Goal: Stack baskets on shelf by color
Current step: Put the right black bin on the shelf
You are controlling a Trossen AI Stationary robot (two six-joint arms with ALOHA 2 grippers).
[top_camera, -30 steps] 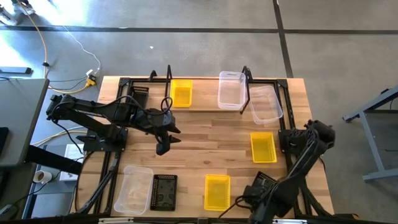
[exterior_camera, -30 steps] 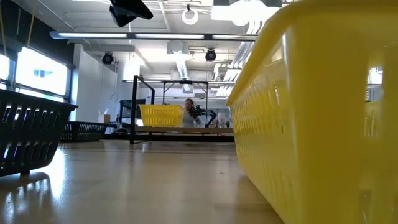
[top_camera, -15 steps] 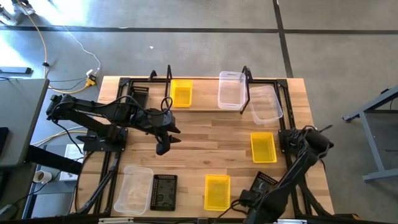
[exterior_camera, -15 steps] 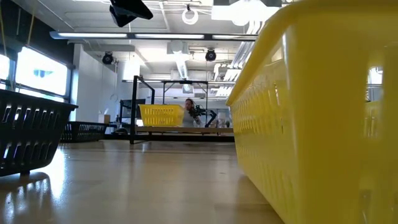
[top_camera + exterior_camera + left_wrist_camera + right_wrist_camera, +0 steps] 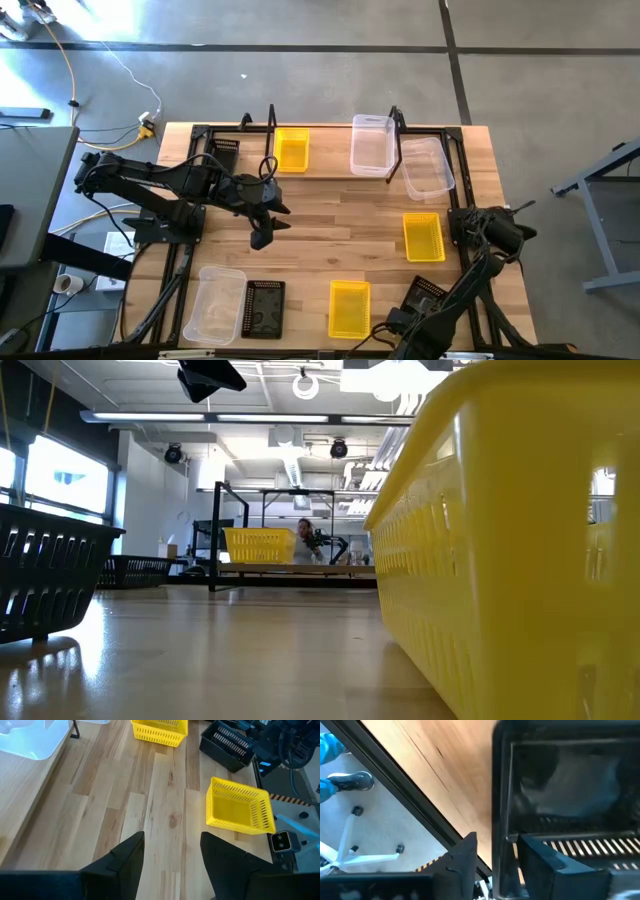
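Right tool (image 5: 492,855) lower at table edge (image 5: 505,290)

Both arms matte black, chunky segmented links, black cables looped along them. Left claw (image 5: 170,865): two broad flat angular black fingers, plain faces. Right claw (image 5: 495,865): same dark wedge-shaped fingers. Black bases bolted at opposite worktop (image 5: 330,215) edges.

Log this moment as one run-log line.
left gripper: open, above mid-table, empty | right gripper: at black basket rim, near edge | shelf: yellow basket, clear basket
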